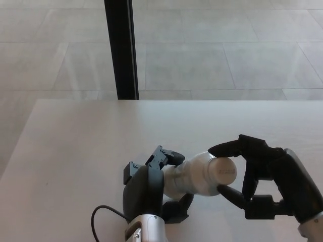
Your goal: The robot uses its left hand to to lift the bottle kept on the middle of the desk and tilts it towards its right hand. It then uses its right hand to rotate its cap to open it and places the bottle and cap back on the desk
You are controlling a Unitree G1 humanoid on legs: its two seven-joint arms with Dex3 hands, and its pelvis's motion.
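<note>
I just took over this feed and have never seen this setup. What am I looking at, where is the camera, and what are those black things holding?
There is one view, from a camera on the robot's head, looking down at a pale desk. The black shapes are the robot's own hands, each with a thumb and two thick fingers. The left hand, coming in at the bottom, is wrapped around a white bottle, held tilted with its top toward the right. The right hand has its fingers pinched above and below the bottle's cap, which is on the bottle. Nothing else shows on the desk. Behind it are a tiled floor and a dark post.
</note>
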